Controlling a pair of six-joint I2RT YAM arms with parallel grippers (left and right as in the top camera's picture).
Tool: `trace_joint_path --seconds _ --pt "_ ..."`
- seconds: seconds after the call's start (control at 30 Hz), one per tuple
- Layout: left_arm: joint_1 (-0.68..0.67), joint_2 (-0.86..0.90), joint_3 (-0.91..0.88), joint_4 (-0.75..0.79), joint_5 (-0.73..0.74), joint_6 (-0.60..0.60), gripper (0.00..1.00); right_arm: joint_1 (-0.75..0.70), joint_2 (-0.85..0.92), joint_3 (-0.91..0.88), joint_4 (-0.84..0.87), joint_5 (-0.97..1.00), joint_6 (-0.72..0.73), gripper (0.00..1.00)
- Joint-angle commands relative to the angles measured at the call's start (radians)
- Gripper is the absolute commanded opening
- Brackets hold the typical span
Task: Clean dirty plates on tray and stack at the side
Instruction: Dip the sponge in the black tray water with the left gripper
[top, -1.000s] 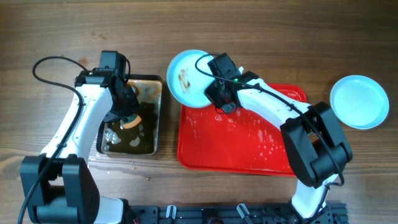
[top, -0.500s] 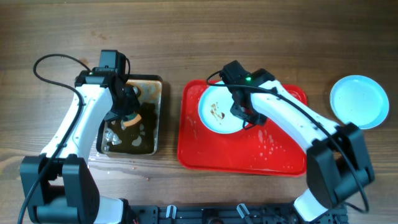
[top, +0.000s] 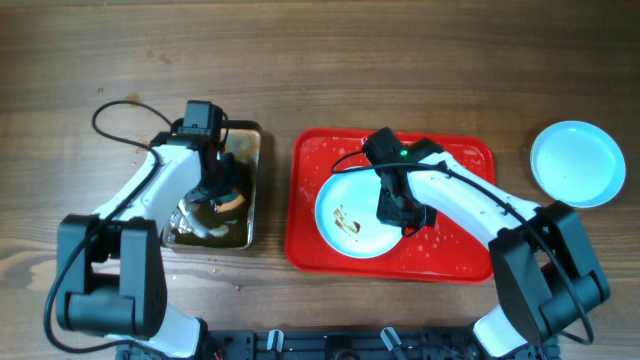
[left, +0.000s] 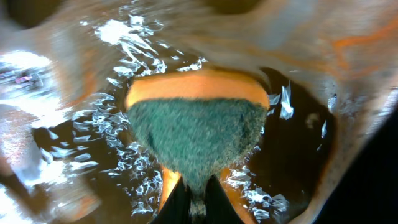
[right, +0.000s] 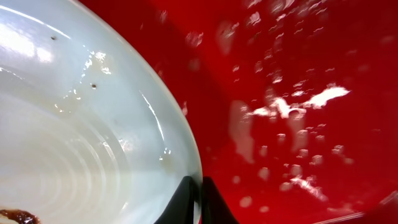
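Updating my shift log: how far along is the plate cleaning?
Done: one clean-looking plate lies on the table right of the tray. In hand: the right gripper pinches a smeared plate on the tray; the left gripper holds a sponge in the pan. Left: scrub and stack it.

Bright even overhead light, wet glare, blurred wrist views

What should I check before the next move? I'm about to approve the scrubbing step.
1. Grip of right pincer on dirty plate rim: ok, shut.
2. That dirty plate over the tray: ok.
3. Grip of left pincer on sponge: ok, shut.
4. The sponge out of the pan: not ok, it sits in brown liquid.
5. The brown smear facing up: ok.
6. Whether dirty plate is lifted or resting: cannot tell.
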Motion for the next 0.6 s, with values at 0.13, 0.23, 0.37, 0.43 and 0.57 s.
trace_joint_path --seconds 0.13,0.23,0.37,0.43,0.57 --pt "-0.034 0.048 -0.003 0.091 0.394 0.042 0.04 -0.002 -0.011 -0.027 0.031 -0.068 -0.036 0.04" --pt "-0.032 0.048 -0.003 0.087 0.438 0.04 0.04 -0.002 -0.011 -0.027 0.037 -0.068 -0.05 0.04" --pt "-0.026 0.048 -0.003 0.003 0.199 -0.092 0.04 -0.002 -0.011 -0.028 0.04 -0.068 -0.061 0.04" --pt "-0.026 0.048 -0.003 -0.016 0.141 -0.091 0.04 -0.002 -0.011 -0.028 0.046 -0.068 -0.062 0.04" --pt "-0.026 0.048 -0.003 -0.022 0.035 -0.149 0.04 -0.002 -0.011 -0.027 0.05 -0.068 -0.063 0.04"
